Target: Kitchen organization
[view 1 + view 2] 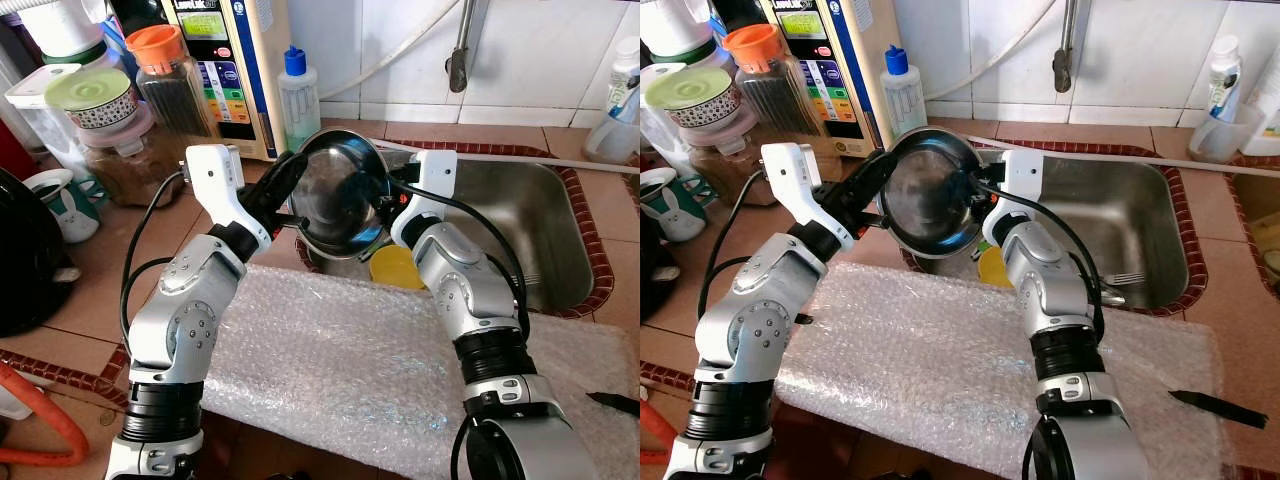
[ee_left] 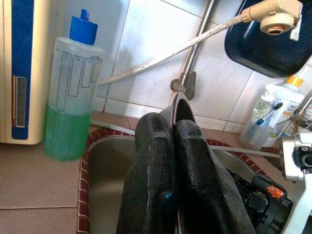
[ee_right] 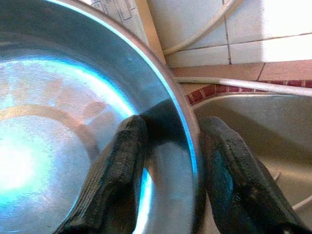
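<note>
We hold the steel bowl (image 1: 340, 195) on edge over the sink (image 1: 520, 230); left gripper (image 1: 283, 187) fingers pinch its left rim, right gripper (image 3: 168, 165) fingers straddle its right

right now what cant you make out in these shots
- Sink floor near the steel bowl: hidden in the eye views by the bowl and both arms. The yellow cup shows only partly.
- Left gripper: its fingers close on the bowl's rim; in the left wrist view they block what lies beneath.
- Right gripper: straddles the rim; the bowl hides the counter.
- Water purifier label: too small to read.
- Black object on the counter: too small to identify.
</note>
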### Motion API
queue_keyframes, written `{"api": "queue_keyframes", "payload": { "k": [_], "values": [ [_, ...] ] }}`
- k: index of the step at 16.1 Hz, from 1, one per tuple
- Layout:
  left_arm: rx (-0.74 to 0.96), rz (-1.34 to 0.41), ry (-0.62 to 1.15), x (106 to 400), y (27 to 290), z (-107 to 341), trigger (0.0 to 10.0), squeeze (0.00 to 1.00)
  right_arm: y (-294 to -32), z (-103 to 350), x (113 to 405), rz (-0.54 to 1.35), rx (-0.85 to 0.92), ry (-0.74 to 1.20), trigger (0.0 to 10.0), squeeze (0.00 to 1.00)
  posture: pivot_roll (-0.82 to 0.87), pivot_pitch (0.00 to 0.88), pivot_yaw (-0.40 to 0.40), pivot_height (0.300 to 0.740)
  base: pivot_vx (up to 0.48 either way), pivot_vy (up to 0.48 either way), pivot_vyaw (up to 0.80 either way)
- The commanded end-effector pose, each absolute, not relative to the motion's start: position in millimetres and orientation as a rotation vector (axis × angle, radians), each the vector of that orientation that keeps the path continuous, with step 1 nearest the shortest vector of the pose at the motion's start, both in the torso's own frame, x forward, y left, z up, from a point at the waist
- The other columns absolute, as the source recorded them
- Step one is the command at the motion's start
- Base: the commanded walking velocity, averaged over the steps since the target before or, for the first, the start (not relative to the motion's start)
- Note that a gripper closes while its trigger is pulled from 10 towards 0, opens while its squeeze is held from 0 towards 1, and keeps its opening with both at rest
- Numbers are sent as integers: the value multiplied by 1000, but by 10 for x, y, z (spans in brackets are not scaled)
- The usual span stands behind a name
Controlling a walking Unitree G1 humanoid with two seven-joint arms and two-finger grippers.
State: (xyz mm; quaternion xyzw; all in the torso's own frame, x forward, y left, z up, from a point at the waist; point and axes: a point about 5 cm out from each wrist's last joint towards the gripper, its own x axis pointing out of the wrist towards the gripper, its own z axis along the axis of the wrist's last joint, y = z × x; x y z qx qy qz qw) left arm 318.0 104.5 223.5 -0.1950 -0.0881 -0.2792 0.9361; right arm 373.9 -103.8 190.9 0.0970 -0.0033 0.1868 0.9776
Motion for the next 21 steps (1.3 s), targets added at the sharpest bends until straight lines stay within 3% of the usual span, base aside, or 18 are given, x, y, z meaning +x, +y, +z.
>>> {"api": "queue_keyframes", "payload": {
  "k": [1, 14, 15, 16, 17, 18, 19, 21],
  "values": [
    [-391, -567, -202, 3178, 1093, 2279, 0, 0, -997, 1942, 3746, 388, 205, -4, 0, 0, -203, 111, 149, 740, 0, 0, 0],
    [-376, -563, -181, 3208, 1116, 2251, 78, 0, -1044, 1900, 3710, 402, 236, 14, 0, 0, -208, 105, 148, 740, 0, 0, 0],
    [-374, -566, -178, 3212, 1115, 2247, 2039, 0, -1048, 1891, 3708, 400, 236, 16, 0, 0, -208, 103, 148, 740, 0, 0, 0],
    [-374, -575, -168, 3214, 1102, 2224, 7451, 420, -1049, 1888, 3710, 398, 237, 17, 0, 0, -209, 102, 148, 740, 0, 0, 0],
    [-372, -580, -161, 3209, 1090, 2206, 9412, 855, -1047, 1888, 3710, 398, 238, 18, 0, 0, -211, 102, 149, 740, 0, 0, 0],
    [-369, -584, -154, 3203, 1079, 2189, 9412, 855, -1047, 1889, 3710, 398, 238, 19, 0, 0, -211, 102, 149, 740, 0, 0, 0],
    [-377, -597, -151, 3187, 1054, 2179, 10000, 1000, -1049, 1892, 3710, 396, 235, 18, 0, 0, -209, 100, 148, 740, 0, 0, 0],
    [-385, -610, -144, 3164, 1022, 2166, 10000, 1000, -1057, 1905, 3707, 395, 228, 14, 0, 0, -208, 99, 148, 740, 0, 0, 0]
  ]
}}
